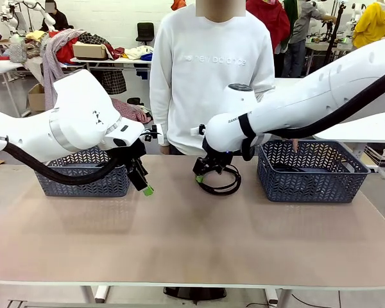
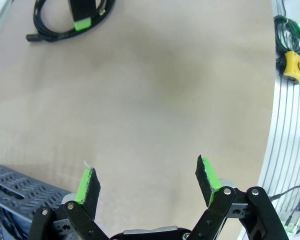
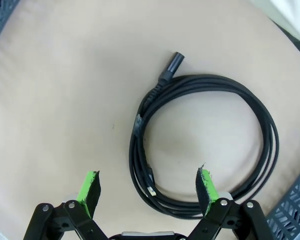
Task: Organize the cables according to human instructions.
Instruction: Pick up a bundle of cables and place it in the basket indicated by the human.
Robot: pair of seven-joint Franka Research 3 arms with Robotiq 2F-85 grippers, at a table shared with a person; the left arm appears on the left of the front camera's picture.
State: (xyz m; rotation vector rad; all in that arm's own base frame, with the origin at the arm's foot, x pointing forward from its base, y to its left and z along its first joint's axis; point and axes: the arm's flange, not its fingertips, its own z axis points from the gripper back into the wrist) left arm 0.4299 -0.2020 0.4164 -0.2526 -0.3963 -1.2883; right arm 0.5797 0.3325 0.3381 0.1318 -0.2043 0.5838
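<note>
From the front view I see the right gripper (image 1: 213,172) lowered over a coiled black cable (image 1: 222,185) lying on the table (image 1: 179,237) near its far edge, between the two grey baskets. The left basket (image 1: 83,176) sits behind the left gripper (image 1: 141,179), which hangs above the table in front of it, holding nothing. The right basket (image 1: 311,170) stands just right of the coil; dark cord lies inside it, though I cannot tell how many cables. A person (image 1: 208,70) in a white sweatshirt stands at the far side.

From the left wrist view I confirm the left gripper (image 2: 147,182) has its jaws spread wide over bare tabletop. The coil (image 2: 65,25) lies well apart at the top, with a green pad of the right arm over it. A basket corner (image 2: 20,192) shows at lower left.

From the right wrist view the right gripper (image 3: 149,186) is spread wide and grips nothing. The coil (image 3: 140,150) lies flat just beyond, with its near arc between the fingertips, plug (image 3: 171,67) pointing away
</note>
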